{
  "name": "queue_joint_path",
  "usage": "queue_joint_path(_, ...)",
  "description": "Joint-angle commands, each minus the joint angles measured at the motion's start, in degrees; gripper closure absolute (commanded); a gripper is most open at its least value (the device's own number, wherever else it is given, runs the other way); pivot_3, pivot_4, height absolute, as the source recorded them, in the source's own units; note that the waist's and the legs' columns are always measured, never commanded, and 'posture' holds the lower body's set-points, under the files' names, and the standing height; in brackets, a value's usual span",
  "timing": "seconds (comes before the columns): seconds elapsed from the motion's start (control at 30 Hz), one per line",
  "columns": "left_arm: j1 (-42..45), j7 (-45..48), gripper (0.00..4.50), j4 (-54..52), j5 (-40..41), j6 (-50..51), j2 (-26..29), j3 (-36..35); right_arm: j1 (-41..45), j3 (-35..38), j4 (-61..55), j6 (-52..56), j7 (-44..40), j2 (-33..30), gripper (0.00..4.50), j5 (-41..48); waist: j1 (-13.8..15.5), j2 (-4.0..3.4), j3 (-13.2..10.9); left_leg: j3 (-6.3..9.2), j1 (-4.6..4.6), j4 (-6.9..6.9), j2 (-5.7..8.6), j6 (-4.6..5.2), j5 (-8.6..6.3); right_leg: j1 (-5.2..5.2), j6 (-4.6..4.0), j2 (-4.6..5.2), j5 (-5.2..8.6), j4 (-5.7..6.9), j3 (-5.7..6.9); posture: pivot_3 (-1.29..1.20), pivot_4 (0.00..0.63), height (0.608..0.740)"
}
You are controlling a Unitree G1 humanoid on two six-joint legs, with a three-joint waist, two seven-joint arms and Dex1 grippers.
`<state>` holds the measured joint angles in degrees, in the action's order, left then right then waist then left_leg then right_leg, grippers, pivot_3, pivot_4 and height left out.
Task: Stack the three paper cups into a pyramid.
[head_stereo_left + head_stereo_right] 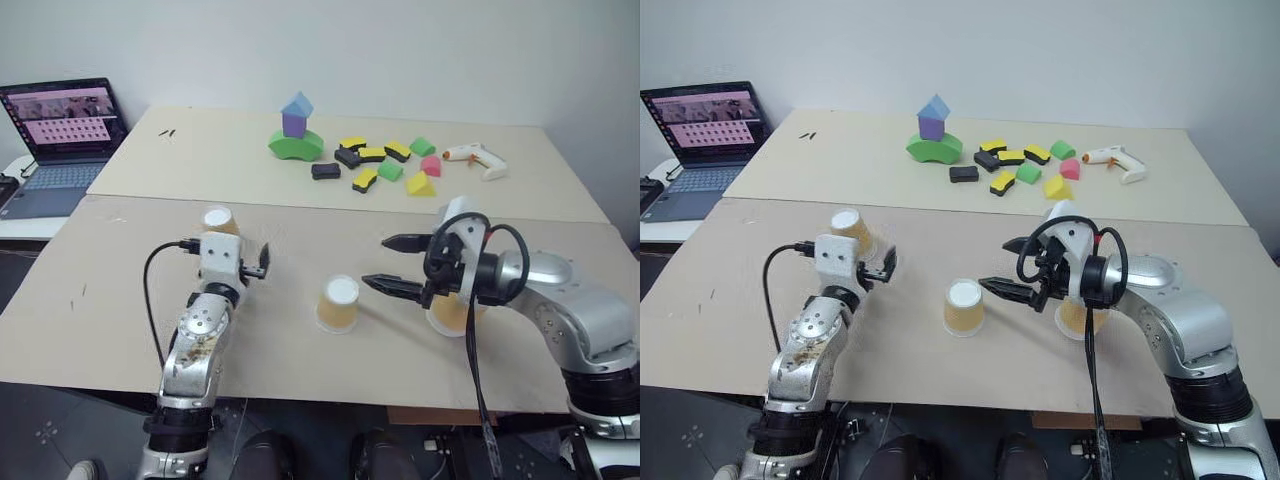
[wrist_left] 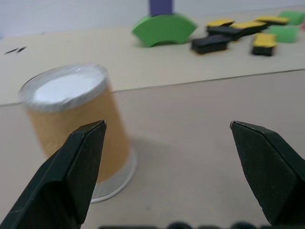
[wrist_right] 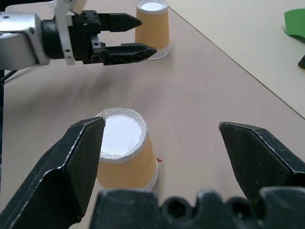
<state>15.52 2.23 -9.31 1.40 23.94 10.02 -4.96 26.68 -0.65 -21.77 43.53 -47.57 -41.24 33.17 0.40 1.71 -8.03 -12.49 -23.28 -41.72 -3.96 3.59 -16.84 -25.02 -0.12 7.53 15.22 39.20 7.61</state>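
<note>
**On the bench: three cups, unstacked**

Across the near half of the bench [image 1: 300, 375], three paper cups, all upside down, white bases up, tan-orange tapered sides, white rims on the surface. Left cup [image 1: 220, 220] just ahead of the left hand [image 2: 167, 143], off to one finger's side, untouched. Middle cup [image 1: 339, 304] near the right hand [image 1: 396, 264], apart from it. Third cup [image 1: 452, 312] partly hidden beneath the right arm. Both hands spread wide, empty. Well beyond, coloured foam blocks [image 1: 375, 165].
</note>
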Motion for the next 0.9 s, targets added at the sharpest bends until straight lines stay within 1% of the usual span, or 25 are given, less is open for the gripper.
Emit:
queue_joint_path(0.03, 3.96, -2.78, 0.05, 2.57, -0.89, -1.15, 0.28, -2.24, 1.46, 0.83, -0.94, -1.76, -0.33, 0.29, 0.0, -0.08, 0.03, 0.0, 0.0, 0.0, -0.01, 0.0, 0.02, 0.0, 0.0, 0.0, 0.0, 0.0, 0.0, -0.01, 0.01, 0.0, 0.15, 0.703)
queue_joint_path(0.27, 10.68, -0.73, 0.05, 9.84, 0.1, -3.39, 1.85, -2.64, 1.31, 1.34, -1.08, -1.63, -0.29, 0.52, 0.0, -0.07, 0.21, 0.0, 0.0, 0.02, -0.09, 0.0, 0.03, 0.01, -0.01, 0.01, 0.01, 0.01, 0.0, -0.07, 0.12, 0.0, 0.15, 0.703)
queue_joint_path(0.57, 17.05, 1.88, 0.05, 16.42, 2.16, -5.14, 4.44, -4.68, 0.52, 1.33, -1.52, -1.53, 0.41, 0.81, 0.0, -0.21, -0.08, 0.0, 0.0, 0.01, -0.08, 0.01, 0.03, 0.0, 0.0, 0.0, 0.02, -0.01, 0.01, -0.07, 0.13, 0.0, 0.15, 0.703)
queue_joint_path(0.7, 18.66, 2.67, 0.05, 18.35, 2.46, -5.55, 5.03, -4.69, 0.16, 1.39, -1.79, -1.54, 0.66, 0.99, 0.0, -0.19, -0.08, 0.0, 0.0, 0.01, -0.09, 0.0, 0.05, 0.01, -0.01, 0.01, 0.02, -0.01, 0.01, -0.07, 0.13, 0.0, 0.15, 0.703)
queue_joint_path(0.9, 19.04, 3.67, 0.05, 18.86, 3.99, -4.26, 4.47, -4.74, -0.36, 1.39, -2.1, -1.69, 0.88, 1.17, 0.0, -0.37, -0.16, 0.0, 0.0, 0.01, -0.11, 0.0, 0.05, 0.0, 0.0, 0.0, 0.03, -0.01, 0.01, -0.08, 0.14, 0.0, 0.15, 0.703)
